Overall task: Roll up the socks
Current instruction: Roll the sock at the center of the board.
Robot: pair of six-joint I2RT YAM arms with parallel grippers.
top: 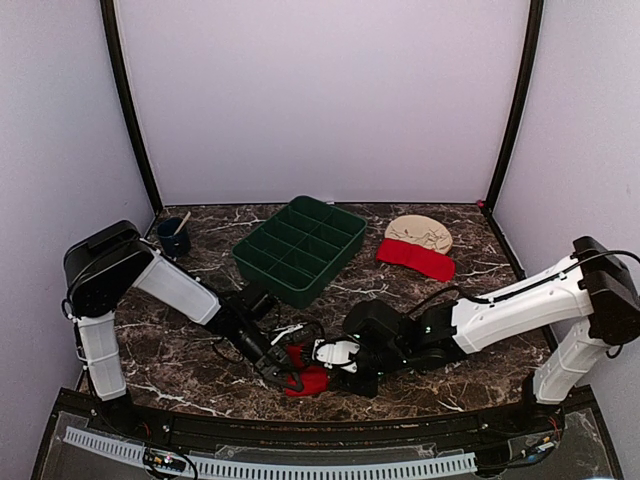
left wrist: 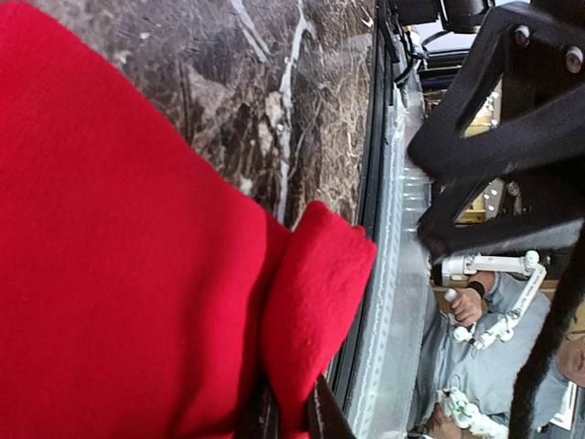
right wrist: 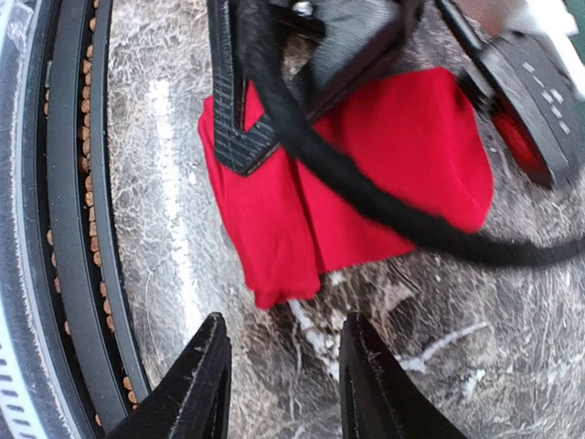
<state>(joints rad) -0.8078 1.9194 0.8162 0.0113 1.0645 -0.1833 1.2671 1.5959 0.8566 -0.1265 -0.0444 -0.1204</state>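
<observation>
A bundled red sock (top: 306, 380) lies on the marble table near the front edge, between my two grippers. My left gripper (top: 278, 366) is shut on a folded flap of it; in the left wrist view the flap (left wrist: 315, 302) runs down between the two dark fingers of the left gripper (left wrist: 292, 413), and the sock's body (left wrist: 119, 256) fills the left side. My right gripper (right wrist: 281, 343) stands open just short of the sock's edge (right wrist: 274, 274), with only bare marble between its fingers. A second red sock (top: 415, 258) lies flat at the back right.
A green divided tray (top: 300, 248) stands behind the grippers at centre. A beige cloth item (top: 420, 232) lies beside the far sock. A dark blue cup (top: 173, 237) stands at the back left. The table's black front rail (right wrist: 73, 229) runs close to the bundled sock.
</observation>
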